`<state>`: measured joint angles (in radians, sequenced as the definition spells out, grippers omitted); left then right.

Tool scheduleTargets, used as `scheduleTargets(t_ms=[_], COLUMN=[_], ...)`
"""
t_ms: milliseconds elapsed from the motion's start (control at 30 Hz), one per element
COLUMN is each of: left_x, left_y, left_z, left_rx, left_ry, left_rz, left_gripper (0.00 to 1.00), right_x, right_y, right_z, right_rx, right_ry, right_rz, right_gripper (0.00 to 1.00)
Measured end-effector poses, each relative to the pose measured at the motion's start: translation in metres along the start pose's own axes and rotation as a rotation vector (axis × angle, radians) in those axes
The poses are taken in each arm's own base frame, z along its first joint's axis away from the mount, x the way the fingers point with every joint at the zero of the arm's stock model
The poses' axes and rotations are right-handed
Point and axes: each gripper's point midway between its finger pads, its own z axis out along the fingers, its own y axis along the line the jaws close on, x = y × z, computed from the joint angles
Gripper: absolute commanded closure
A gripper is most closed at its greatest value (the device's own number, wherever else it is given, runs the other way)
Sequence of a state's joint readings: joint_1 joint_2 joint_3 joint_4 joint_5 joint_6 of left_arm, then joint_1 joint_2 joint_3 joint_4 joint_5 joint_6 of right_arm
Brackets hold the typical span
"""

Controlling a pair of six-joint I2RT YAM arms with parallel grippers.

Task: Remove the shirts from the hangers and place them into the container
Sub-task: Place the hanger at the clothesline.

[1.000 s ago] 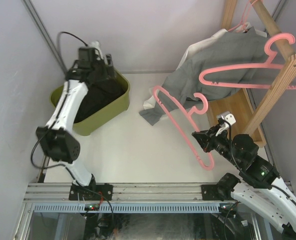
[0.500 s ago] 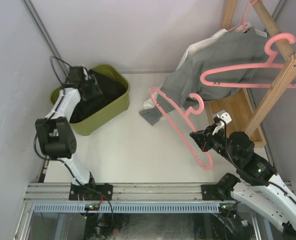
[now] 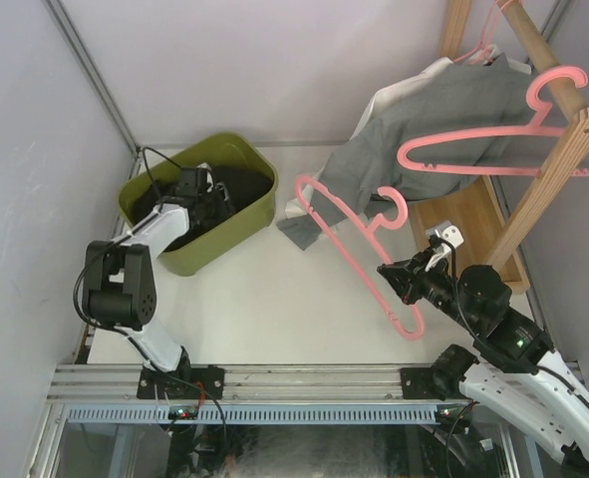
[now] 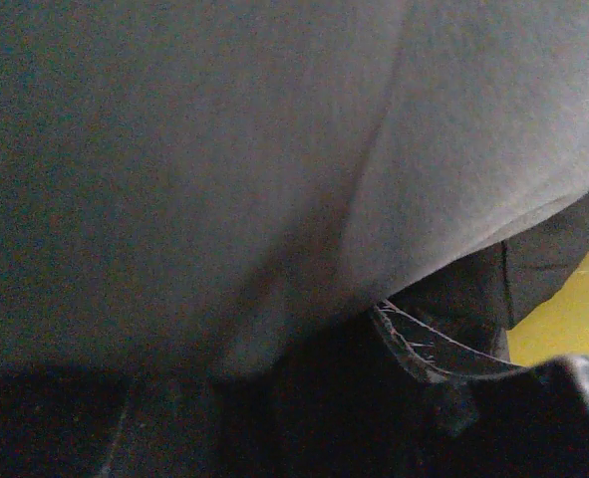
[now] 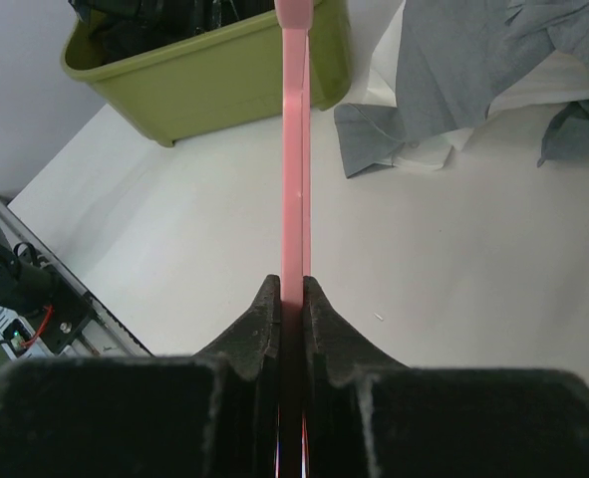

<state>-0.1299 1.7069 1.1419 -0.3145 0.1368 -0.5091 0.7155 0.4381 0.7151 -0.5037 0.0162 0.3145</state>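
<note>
The white table is matte and bare in its middle, closed in by pale lilac walls with a metal strip running up the left corner, and an aluminium rail crosses the near edge above the arm bases. A light wooden rack stands at the right. A grey shirt hangs from its pole over a white shirt, their hems touching the table, with a second pink hanger hooked beside them. The olive-green tub sits at the far left with a black shirt heaped inside. The left gripper is down in that heap (its wrist camera shows only dark cloth pressed close and a sliver of tub wall), so I cannot tell how far its jaws stand apart or whether they hold anything. The right gripper is clamped tight on the bar of an empty pink hanger, held tilted above the table, hook toward the rack. Compared with a second ago, the left arm has dropped from high over the tub to low inside it, the tub has slid a little to the right, and the right arm and its hanger have barely moved.
</note>
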Motion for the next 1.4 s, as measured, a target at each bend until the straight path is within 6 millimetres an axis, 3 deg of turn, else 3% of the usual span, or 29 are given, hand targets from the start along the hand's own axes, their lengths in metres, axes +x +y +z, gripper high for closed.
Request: scheduleTargets(t_ms=[133, 233, 433, 500, 600, 700, 767, 867, 1000, 1133, 1267, 1400], left_x=[-0.003, -0.016, -0.06, -0.073, -0.069, -0.041, -0.014, 0.026, 0.082, 0.128, 0.162, 0.191], left_y=[-0.015, -0.023, -0.046, -0.057, -0.08, -0.112, -0.125, -0.135, -0.159, -0.179, -0.197, -0.208], left_z=[-0.015, -0.039, -0.124, -0.168, -0.202, -0.242, -0.257, -0.262, -0.272, -0.284, -0.296, -0.29], left_rx=[0.026, 0.034, 0.081, 0.103, 0.154, 0.277, 0.365, 0.451, 0.581, 0.675, 0.737, 0.725], left_ry=[-0.03, -0.09, -0.34, -0.467, -0.553, -0.643, -0.67, -0.663, -0.626, -0.592, -0.582, -0.574], left_rz=[-0.029, -0.024, 0.029, 0.057, 0.112, 0.194, 0.237, 0.313, 0.464, 0.587, 0.668, 0.772], left_gripper=[0.34, 0.26, 0.2, 0.2, 0.2, 0.2, 0.21, 0.2, 0.16, 0.06, 0.01, 0.0], right_x=[-0.003, -0.005, -0.01, -0.014, -0.021, -0.022, -0.017, -0.013, -0.016, -0.025, -0.034, -0.034], right_y=[0.003, 0.007, 0.014, 0.016, 0.018, 0.015, 0.012, 0.012, 0.028, 0.038, 0.043, 0.045], right_z=[-0.001, -0.001, -0.002, -0.001, 0.003, 0.015, 0.027, 0.046, 0.065, 0.077, 0.091, 0.1], right_rx=[-0.016, -0.036, -0.073, -0.076, -0.069, -0.028, 0.017, 0.088, 0.134, 0.212, 0.324, 0.42], right_ry=[-0.014, -0.021, -0.039, -0.052, -0.075, -0.069, -0.028, 0.037, 0.077, 0.069, 0.048, 0.037], right_rz=[0.0, 0.0, 0.011, 0.036, 0.097, 0.188, 0.25, 0.301, 0.322, 0.341, 0.353, 0.365], right_gripper=[1.0, 1.0, 1.0, 1.0, 1.0, 1.0, 1.0, 1.0, 1.0, 1.0, 1.0, 1.0])
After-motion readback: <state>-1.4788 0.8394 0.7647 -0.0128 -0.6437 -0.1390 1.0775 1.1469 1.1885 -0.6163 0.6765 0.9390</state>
